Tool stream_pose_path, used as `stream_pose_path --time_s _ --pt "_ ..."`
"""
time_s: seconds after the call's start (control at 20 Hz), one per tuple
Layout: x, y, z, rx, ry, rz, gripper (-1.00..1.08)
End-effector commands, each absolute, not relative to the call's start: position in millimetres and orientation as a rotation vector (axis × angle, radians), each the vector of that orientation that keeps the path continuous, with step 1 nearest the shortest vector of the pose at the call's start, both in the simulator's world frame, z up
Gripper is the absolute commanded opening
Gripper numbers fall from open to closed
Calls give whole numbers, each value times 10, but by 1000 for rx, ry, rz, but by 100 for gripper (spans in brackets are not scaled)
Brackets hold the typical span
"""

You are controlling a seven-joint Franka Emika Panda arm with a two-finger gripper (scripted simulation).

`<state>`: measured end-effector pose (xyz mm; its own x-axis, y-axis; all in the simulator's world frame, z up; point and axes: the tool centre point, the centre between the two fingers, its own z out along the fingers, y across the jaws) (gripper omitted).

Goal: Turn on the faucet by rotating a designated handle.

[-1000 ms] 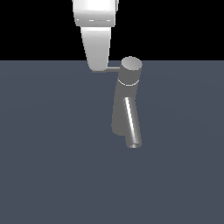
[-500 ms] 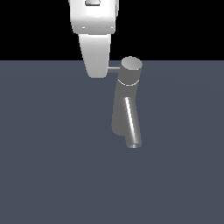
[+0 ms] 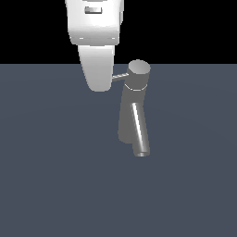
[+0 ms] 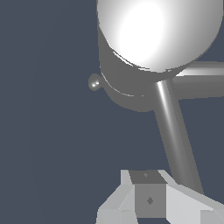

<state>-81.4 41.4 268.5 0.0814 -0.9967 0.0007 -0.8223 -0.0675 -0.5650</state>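
The grey faucet (image 3: 131,115) stands in the middle of the exterior view, its slanted spout (image 3: 140,134) running down toward the camera. The thin handle (image 3: 121,76) sticks out of the round cap (image 3: 139,69) toward the exterior view's left. My white gripper (image 3: 98,87) hangs over the handle's outer end and hides it. In the wrist view the handle (image 4: 173,131) runs from the cap (image 4: 153,35) down beside my gripper (image 4: 151,205). The fingers (image 4: 114,205) sit together with no gap showing and nothing between them.
The faucet stands on a flat dark blue-grey surface (image 3: 55,176). A small round knob (image 4: 94,82) juts from the faucet body under the cap in the wrist view. The thick spout (image 4: 201,78) leaves the body sideways there.
My gripper has come down lower, and its fingertip has pushed the handle's outer end down. The faucet body looks unmoved, but the handle has turned and now slants down to the left.
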Motion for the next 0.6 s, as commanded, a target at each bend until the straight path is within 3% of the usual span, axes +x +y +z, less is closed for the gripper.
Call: stream_pose_path --time_s 0.0,0.55 --pt "-901 371 2622 -1943 1807 -553 -100" --pt "-1002 398 2563 -1949 1790 -556 -100"
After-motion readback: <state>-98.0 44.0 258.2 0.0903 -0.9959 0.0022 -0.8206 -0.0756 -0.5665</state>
